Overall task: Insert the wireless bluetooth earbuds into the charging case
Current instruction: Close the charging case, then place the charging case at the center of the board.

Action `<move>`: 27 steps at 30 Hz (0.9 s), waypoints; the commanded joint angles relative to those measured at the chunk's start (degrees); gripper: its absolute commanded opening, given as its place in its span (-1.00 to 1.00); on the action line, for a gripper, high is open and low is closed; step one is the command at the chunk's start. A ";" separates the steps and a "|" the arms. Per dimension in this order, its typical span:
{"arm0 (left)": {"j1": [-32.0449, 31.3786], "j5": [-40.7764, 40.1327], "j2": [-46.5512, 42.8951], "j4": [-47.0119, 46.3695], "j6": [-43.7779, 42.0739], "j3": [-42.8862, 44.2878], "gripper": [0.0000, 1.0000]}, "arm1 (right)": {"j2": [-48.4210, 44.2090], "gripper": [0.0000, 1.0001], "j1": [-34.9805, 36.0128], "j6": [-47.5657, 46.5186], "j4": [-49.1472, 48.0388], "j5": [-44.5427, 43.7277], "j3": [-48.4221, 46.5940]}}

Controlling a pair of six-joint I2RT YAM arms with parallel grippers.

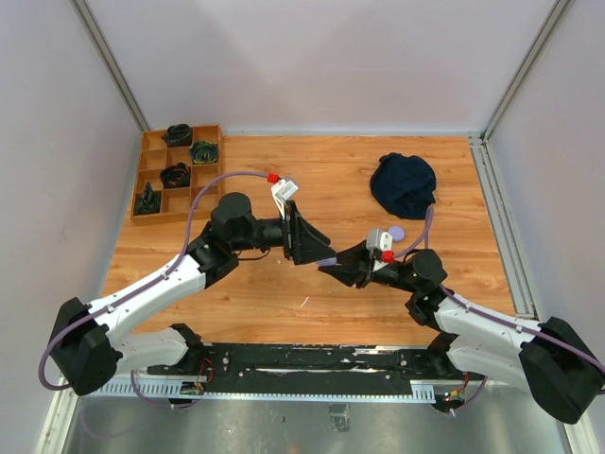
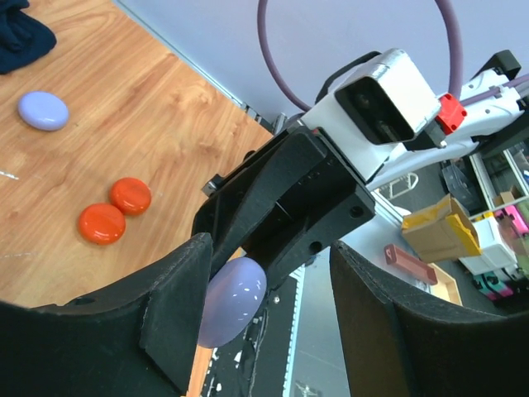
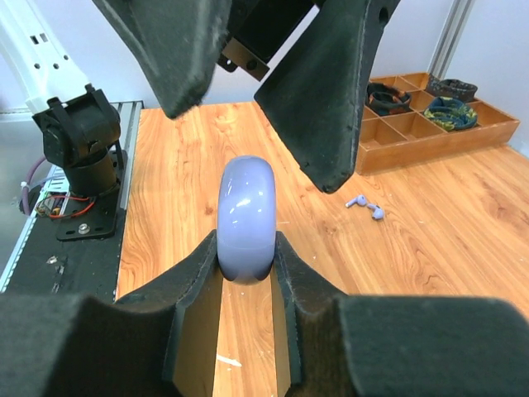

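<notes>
lilac case [image 3: 245, 217] stands on edge, pinched tight between the right gripper [image 3: 245, 241] fingers. left gripper [image 2: 273, 248] hangs close over the case, fingers apart, straddling it and not closed on it. two lilac earbuds [image 3: 366, 207] lie on the table [image 3: 463, 248] beyond the case, toward a wooden tray [image 3: 413, 150] with dark coiled bits [image 3: 386, 98] in its pockets. orange-red pucks [image 2: 131, 196], a lilac puck [image 2: 43, 110] and a dark cloth [image 1: 404, 184] lie on the case's other side.

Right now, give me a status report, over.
Right claw shut on glossy round lilac plastic case, edge up. Left claw open, fingers either side of it. Tiny pale lilac plastic earbuds loose on wooden table. No obstruction seen.
</notes>
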State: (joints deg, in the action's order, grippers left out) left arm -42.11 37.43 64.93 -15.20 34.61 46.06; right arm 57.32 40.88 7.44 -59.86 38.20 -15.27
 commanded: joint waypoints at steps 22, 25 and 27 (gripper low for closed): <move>0.79 -45.28 -7.01 31.27 -13.20 5.82 0.75 | -1.53 -0.90 -2.68 -0.05 37.94 -16.77 -6.40; 1.03 -51.02 -7.10 34.48 -15.97 7.10 0.86 | -0.24 -0.89 -4.35 2.03 42.25 -19.30 -6.87; 1.30 -53.66 -6.94 35.93 -18.15 7.80 0.90 | 1.37 -0.88 -5.86 3.41 44.71 -19.79 -7.60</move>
State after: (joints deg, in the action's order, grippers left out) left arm -41.52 -4.25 58.87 14.63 22.15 51.03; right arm 56.82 37.82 7.99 -23.88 23.07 -20.29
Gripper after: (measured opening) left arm 0.933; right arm 0.262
